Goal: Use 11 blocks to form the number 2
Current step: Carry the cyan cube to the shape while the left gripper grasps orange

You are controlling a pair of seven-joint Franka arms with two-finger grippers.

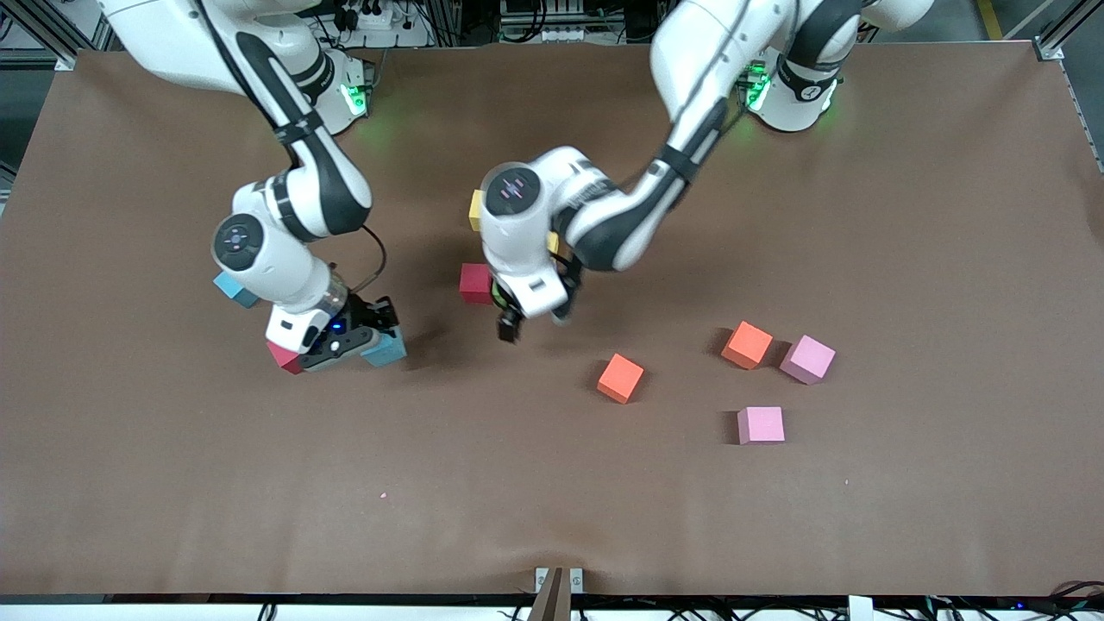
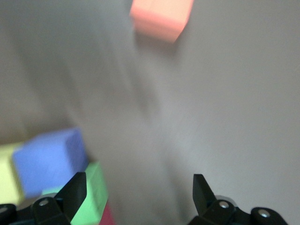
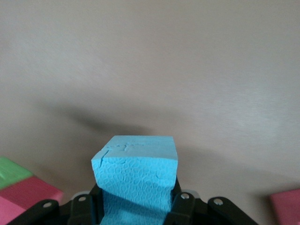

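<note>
2 Grippers Over a Brown Table, 1 Carrying a Light Blue Block

2 arms reach down over the brown table. The right gripper hangs toward the right arm's end of the table, its fingers pinching a light blue block; the right wrist view shows that block squeezed between both pads, its top face cracked. Just beside this gripper at about its 9 o'clock lies a red block, and at its 10 o'clock, partly under the wrist, a 2nd light blue block.

The left gripper hovers near the table's middle with its fingers spread wide and nothing between them. Under that arm sits a cluster of blocks, mostly hidden in the front view: a dark red block at the gripper's 10 o'clock and a yellow block at about its 11 o'clock. The left wrist view shows more of the cluster: a purple block, a green block touching it, and a pale yellow-green block at the frame's edge. Whether these already make part of the number 2 I cannot tell.

4 loose blocks lie toward the left arm's end: an orange block at the left gripper's 4 o'clock, a 2nd orange block, a pink block just beside it at its 3 o'clock, and another pink block nearer the camera, at the 2nd orange block's 6 o'clock.
</note>
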